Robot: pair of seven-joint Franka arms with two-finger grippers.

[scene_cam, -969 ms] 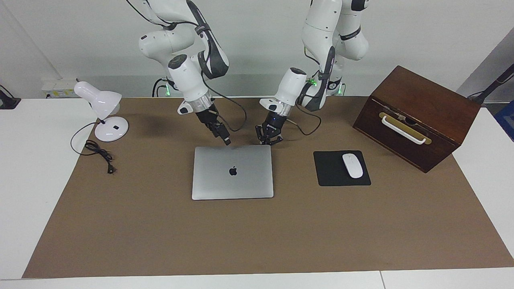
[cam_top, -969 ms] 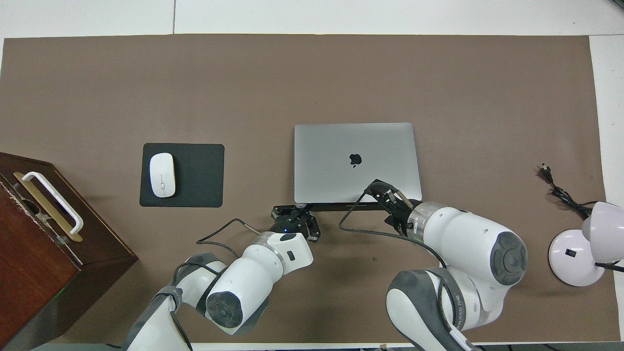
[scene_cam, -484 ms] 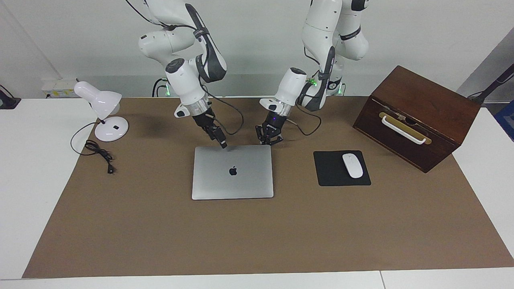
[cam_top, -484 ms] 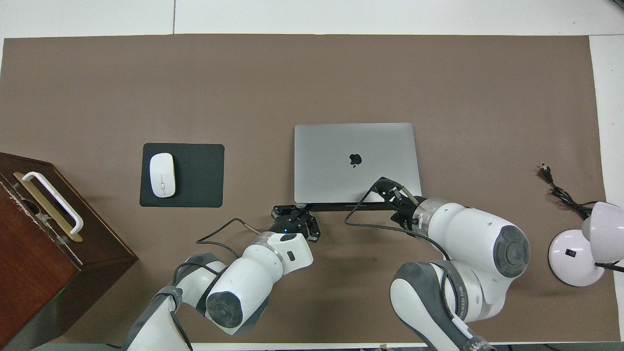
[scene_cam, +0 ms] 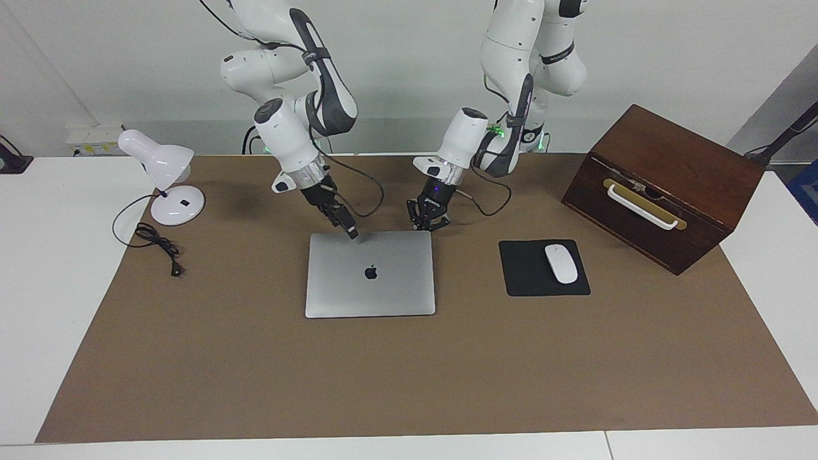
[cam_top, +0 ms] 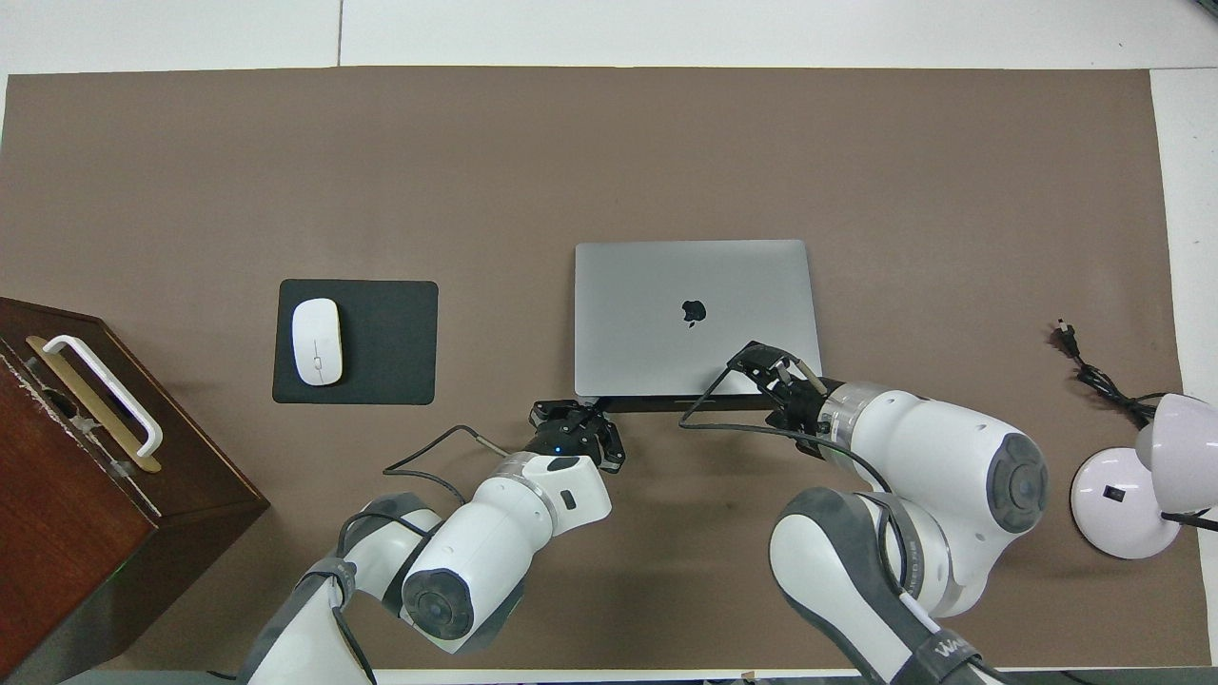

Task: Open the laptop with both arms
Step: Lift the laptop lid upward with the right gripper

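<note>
The silver-grey laptop [scene_cam: 370, 284] lies not quite shut on the brown mat, logo up; it also shows in the overhead view [cam_top: 666, 285]. My right gripper [scene_cam: 351, 232] is open and its tip is over the lid, by the laptop's edge nearest the robots; it shows in the overhead view [cam_top: 761, 360] over that edge, toward the right arm's end. My left gripper [scene_cam: 429, 223] is open and low, just off the laptop's near corner toward the left arm's end, also in the overhead view [cam_top: 577, 419]. Whether it touches the laptop I cannot tell.
A black mousepad [scene_cam: 530, 284] with a white mouse [scene_cam: 560, 263] lies beside the laptop toward the left arm's end. A brown wooden box [scene_cam: 664, 185] with a white handle stands past it. A white desk lamp [scene_cam: 166, 179] and its cable [scene_cam: 156, 246] are at the right arm's end.
My right gripper has moved along the laptop's near edge toward the right arm's end and come down a little. The left gripper and the laptop have not moved.
</note>
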